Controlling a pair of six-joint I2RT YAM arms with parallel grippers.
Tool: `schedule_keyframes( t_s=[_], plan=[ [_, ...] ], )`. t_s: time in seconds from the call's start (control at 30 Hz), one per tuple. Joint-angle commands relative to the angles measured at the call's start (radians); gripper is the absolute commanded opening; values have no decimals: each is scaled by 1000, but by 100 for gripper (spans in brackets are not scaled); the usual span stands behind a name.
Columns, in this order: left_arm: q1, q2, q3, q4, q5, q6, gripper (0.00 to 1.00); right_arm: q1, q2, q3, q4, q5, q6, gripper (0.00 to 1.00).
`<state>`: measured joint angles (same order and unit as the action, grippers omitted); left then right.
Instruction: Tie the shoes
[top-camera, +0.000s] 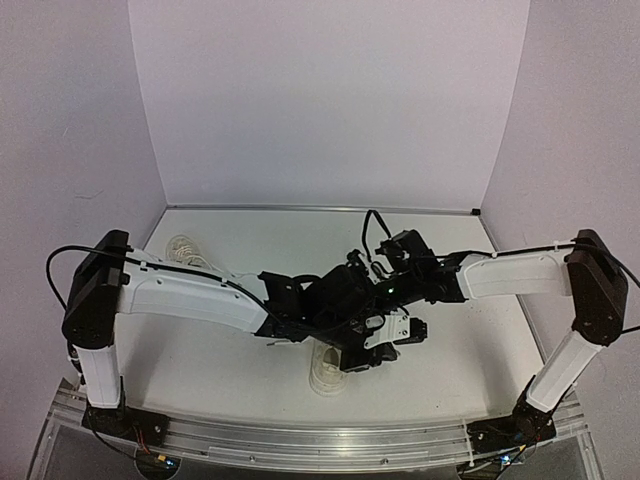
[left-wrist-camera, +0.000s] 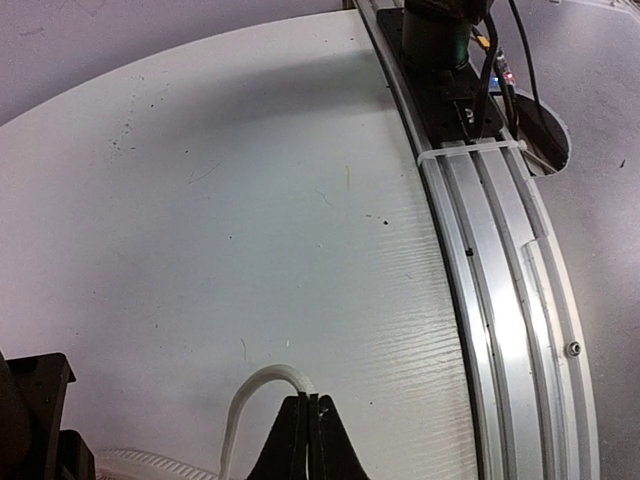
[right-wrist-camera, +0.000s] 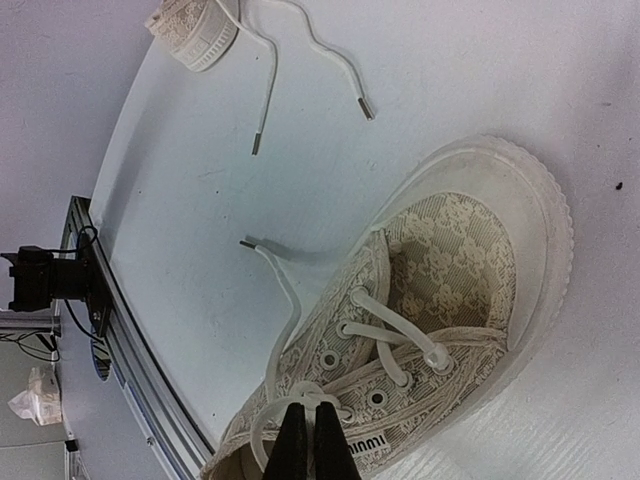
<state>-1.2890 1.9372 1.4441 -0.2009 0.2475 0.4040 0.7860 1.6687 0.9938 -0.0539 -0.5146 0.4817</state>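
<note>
One cream lace-patterned shoe (right-wrist-camera: 440, 300) lies near the table's front edge, and in the top view (top-camera: 325, 376) it sits under both wrists. My right gripper (right-wrist-camera: 307, 408) is shut on a loop of its white lace (right-wrist-camera: 262, 430) at the top eyelets. The lace's free end (right-wrist-camera: 285, 290) trails onto the table. My left gripper (left-wrist-camera: 308, 402) is shut on a white lace (left-wrist-camera: 248, 395) that arches up from the shoe's sole rim (left-wrist-camera: 150, 462). In the top view both grippers (top-camera: 362, 350) crowd together and cannot be told apart. The second shoe (top-camera: 183, 246) lies at the far left, with loose laces (right-wrist-camera: 268, 85).
An aluminium rail (left-wrist-camera: 500, 300) runs along the table's near edge, also seen in the top view (top-camera: 300, 440). The right arm's base (left-wrist-camera: 440, 40) is bolted to it. Lilac walls (top-camera: 330, 100) close the back and sides.
</note>
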Motion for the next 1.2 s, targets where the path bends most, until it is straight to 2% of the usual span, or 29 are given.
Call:
schedule_keyframes(
  t_s=[0.0, 0.1, 0.23, 0.37, 0.57, 0.73, 0.9, 1.07, 1.17],
  plan=[
    [-2, 21, 17, 53, -83, 32, 8, -2, 16, 41, 11, -17, -18, 0],
    [-3, 22, 36, 24, -117, 26, 24, -2, 17, 43, 11, -22, -17, 0],
    [-1, -40, -18, 48, -126, -10, 32, -2, 21, 46, 13, -28, -15, 0],
    [50, -168, -178, 142, -103, -111, 39, -2, 33, 43, 27, -47, -8, 0],
    [118, -392, -487, 375, -188, -302, 44, 16, 49, 53, 44, -67, 9, 0],
    [180, -518, -651, 416, -355, -466, 46, 57, 82, 99, 71, -65, 19, 0],
    [296, -611, -776, 450, -328, -619, 46, 96, 148, 160, 72, -60, 32, 0],
    [341, -614, -808, 442, -288, -666, 46, 124, 225, 221, 70, -59, 49, 0],
    [346, -583, -804, 451, -221, -673, 47, 129, 244, 237, 69, -63, 54, 10]
  ],
)
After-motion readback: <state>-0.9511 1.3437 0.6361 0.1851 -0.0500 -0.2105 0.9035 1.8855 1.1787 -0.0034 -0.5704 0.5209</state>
